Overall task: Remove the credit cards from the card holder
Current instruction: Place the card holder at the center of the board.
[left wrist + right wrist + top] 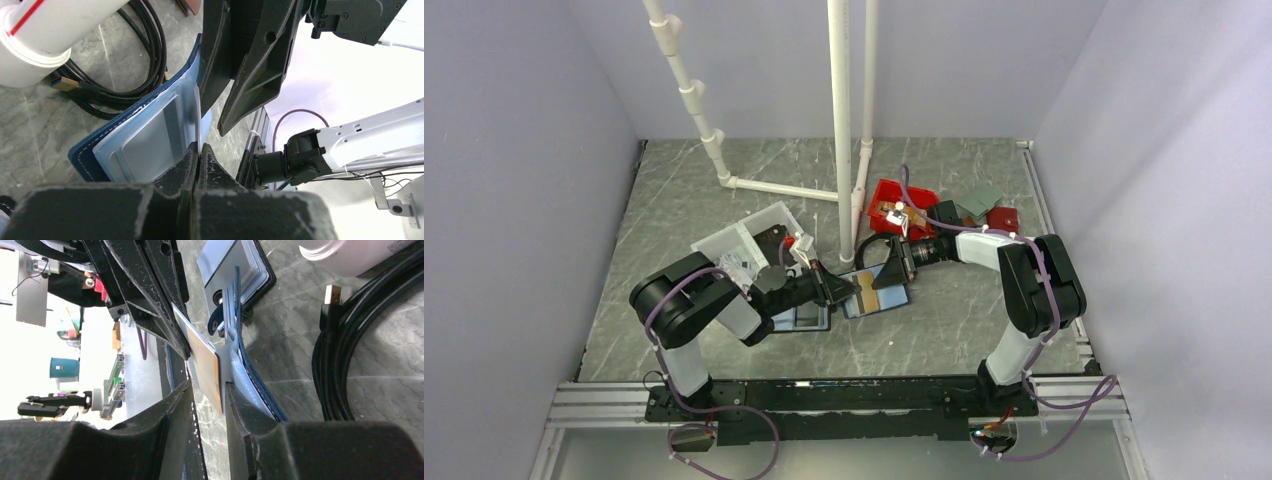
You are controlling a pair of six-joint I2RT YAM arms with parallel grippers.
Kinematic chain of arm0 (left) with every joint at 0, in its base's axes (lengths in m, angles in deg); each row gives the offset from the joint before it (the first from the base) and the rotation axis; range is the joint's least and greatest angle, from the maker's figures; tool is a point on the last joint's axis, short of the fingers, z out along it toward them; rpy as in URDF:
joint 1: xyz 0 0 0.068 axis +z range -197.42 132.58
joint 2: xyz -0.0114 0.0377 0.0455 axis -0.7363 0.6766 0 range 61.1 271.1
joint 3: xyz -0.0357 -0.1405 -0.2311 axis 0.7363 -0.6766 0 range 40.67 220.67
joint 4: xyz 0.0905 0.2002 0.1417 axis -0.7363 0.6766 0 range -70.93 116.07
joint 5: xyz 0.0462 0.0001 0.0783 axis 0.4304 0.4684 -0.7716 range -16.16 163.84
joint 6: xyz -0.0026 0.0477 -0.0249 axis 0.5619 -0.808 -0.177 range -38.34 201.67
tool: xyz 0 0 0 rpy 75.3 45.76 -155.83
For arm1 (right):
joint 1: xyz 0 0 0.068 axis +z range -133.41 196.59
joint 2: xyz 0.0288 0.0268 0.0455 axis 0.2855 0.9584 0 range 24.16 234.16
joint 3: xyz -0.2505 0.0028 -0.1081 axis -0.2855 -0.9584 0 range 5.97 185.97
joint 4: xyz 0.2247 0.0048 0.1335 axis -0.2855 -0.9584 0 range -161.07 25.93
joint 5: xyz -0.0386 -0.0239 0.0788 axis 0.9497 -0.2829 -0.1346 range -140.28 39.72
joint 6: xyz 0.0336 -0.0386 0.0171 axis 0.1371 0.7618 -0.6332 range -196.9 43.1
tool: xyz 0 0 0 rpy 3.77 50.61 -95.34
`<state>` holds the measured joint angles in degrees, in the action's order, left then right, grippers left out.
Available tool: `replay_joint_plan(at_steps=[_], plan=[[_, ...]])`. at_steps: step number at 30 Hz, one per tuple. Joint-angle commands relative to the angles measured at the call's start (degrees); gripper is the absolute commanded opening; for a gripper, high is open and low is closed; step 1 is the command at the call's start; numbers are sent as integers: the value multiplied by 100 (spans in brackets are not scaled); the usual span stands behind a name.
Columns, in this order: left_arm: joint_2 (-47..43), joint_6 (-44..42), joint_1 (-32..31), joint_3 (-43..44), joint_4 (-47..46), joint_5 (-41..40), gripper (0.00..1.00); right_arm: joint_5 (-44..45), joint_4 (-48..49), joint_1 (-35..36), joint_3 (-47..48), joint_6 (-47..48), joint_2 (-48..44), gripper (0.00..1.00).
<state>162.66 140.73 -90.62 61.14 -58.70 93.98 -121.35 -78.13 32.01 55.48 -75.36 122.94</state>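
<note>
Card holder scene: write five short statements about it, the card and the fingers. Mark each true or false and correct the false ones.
1. The left fingers are shut. True.
2. The right fingers are clamped tight on the credit card. False: they stand apart, with the card's end in the gap between them.
3. The card holder is navy outside and light blue inside. True.
4. The credit card is green. False: its face is gold-orange.
5. Black cables lie beside the card holder. True.
</note>
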Motion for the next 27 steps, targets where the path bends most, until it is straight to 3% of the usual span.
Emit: replay_joint_plan(at_steps=[1, 10, 15, 18, 19, 25, 27], plan=[[19, -17, -10, 123, -808, 262, 0, -96, 208, 28, 106, -3, 59, 35], [219, 73, -18, 196, -971, 289, 0, -137, 228, 125, 121, -30, 57, 30], [243, 70, -22, 203, -915, 267, 0, -154, 180, 128, 145, 7, 74, 16], [189, 52, -29, 186, -788, 226, 0, -174, 121, 128, 176, 69, 80, 0], [158, 44, -25, 177, -738, 207, 0, -167, 88, 127, 187, 95, 73, 0], [-75, 31, -23, 90, -399, 136, 31, -75, 25, 109, 206, 193, 10, 0], [-141, 17, -11, 89, -279, 175, 34, -34, -18, 107, 220, 235, 3, 0]])
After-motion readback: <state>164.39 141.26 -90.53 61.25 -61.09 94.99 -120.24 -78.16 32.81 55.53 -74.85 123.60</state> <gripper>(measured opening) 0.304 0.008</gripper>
